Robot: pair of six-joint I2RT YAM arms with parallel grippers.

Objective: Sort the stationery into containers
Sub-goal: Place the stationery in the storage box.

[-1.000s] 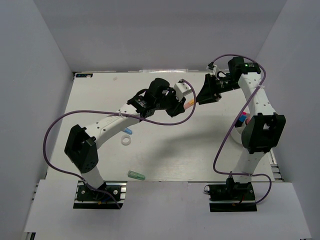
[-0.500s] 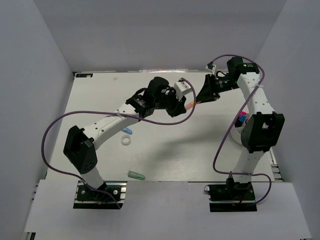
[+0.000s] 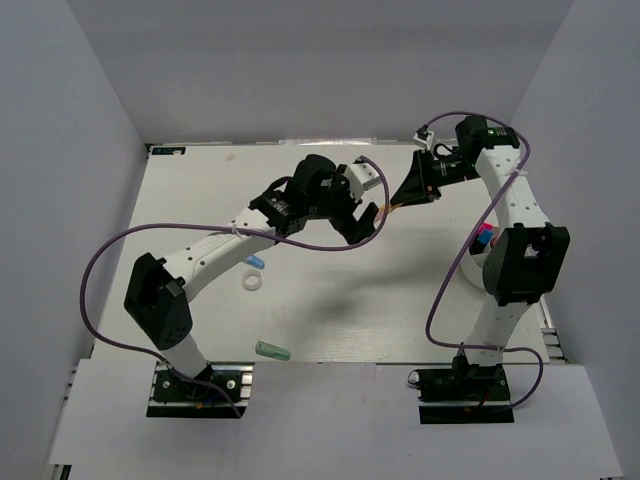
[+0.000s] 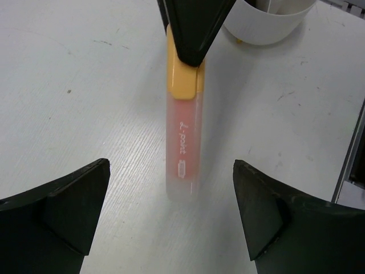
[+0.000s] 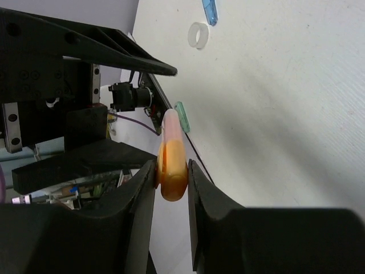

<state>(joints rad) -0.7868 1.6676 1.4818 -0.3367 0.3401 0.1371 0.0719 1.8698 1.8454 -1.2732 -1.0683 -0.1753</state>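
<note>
Left wrist view: my left jaws now sprung wide apart, off orange-capped marker; right jaws clamp its cap, above bench; handover done, I judge; white cup next.

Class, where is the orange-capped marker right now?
The marker hangs over the far middle of the table in the top view, gripped by its orange cap in the right hand, its clear end between the fingers of the open left hand.

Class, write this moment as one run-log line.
left tool: open, astride marker | right tool: shut on marker's orange cap
</note>
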